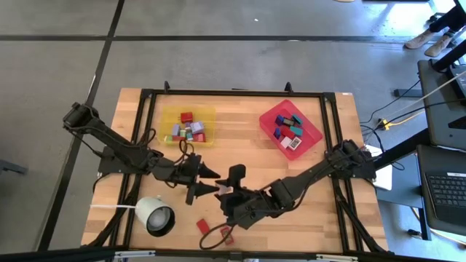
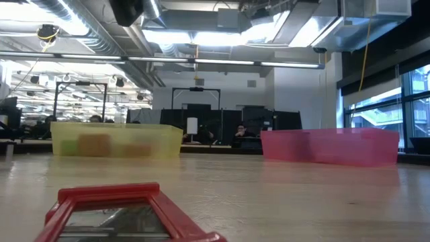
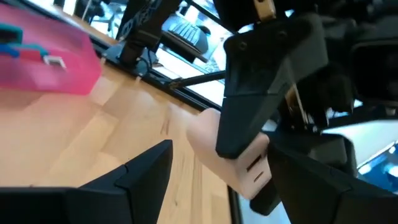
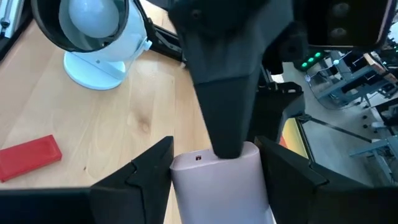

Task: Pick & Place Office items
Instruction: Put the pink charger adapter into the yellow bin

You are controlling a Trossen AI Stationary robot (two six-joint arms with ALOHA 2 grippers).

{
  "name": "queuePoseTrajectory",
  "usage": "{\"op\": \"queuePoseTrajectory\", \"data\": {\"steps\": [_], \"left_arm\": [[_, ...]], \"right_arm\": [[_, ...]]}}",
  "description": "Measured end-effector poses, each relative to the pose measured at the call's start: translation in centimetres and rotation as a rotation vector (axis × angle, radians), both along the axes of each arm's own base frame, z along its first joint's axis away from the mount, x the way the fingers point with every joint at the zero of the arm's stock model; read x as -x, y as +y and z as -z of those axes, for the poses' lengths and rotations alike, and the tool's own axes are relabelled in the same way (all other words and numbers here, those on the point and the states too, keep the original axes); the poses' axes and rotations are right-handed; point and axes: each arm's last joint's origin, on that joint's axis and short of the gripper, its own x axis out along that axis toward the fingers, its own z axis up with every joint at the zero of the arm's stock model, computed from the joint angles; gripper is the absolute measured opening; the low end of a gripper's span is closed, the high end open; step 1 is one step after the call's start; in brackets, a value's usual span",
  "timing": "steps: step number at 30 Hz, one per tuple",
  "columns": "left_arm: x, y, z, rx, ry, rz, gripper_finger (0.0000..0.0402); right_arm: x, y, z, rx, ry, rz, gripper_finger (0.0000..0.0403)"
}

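Both grippers meet over a pale pink block in front of the yellow tray.

I see my left gripper (image 1: 211, 182) and right gripper (image 1: 231, 188) facing each other nose to nose, in front of the translucent yellow plastic tray (image 1: 166, 116) and well clear of it. The right gripper's fingers (image 4: 146, 168) are clamped on the flat pale pink rectangular block (image 4: 217, 183); the left gripper's fingers (image 1: 206, 172) stand spread apart around that block's other end. The yellow tray holds a heap of small coloured blocks (image 1: 188, 129), and the red plastic tray (image 1: 309, 131) right of it holds more. A flat red block (image 4: 28, 157) lies on the wooden table (image 1: 247, 149), nearer me than the yellow tray, beside the white round lamp-like object (image 1: 154, 215).
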Motion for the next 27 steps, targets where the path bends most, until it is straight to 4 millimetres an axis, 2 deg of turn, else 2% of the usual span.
{"op": "queuePoseTrajectory", "data": {"steps": [7,14,19,27], "left_arm": [[-0.5,1.2,0.2,0.207,0.033,-0.089,0.0261],[-1.0,2.6,1.7,0.371,0.178,-0.135,0.0261],[-1.9,3.0,2.5,0.422,0.211,-0.085,0.0261],[-2.4,3.9,2.9,0.422,0.214,-0.122,0.0259]], "right_arm": [[-0.8,-2.0,0.4,-0.087,0.029,0.052,0.021],[-1.7,-4.4,1.0,-0.247,0.077,0.119,0.021],[-2.2,-5.5,1.1,-0.281,0.089,0.133,0.021],[-2.7,-5.7,2.1,-0.297,0.137,0.121,0.021]]}}
